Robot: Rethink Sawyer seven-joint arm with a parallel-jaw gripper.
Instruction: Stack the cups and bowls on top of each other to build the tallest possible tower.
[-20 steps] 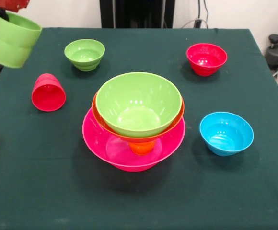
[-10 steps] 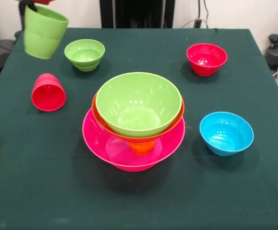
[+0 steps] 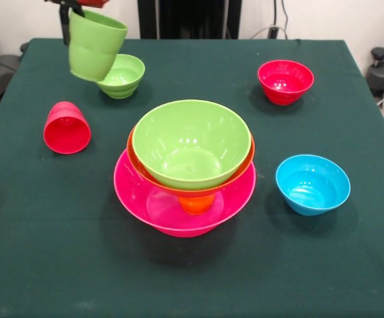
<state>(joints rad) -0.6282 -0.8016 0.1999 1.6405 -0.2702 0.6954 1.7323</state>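
Now, pincer: my gripper [image 3: 79, 5] clamped on green cup [image 3: 95, 46], upright.
target: tower [image 3: 189, 165] lies at 5 o'clock from me.

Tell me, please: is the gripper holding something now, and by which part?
Yes. The gripper holds the green cup by its upper rim, lifted above the table.

green-clothed table [image 3: 59, 265] carries pink bowl [image 3: 139, 199], 3 small bowls: green [image 3: 126, 76], red [image 3: 285, 81], blue [image 3: 312, 184]; tipped red cup [image 3: 67, 128].
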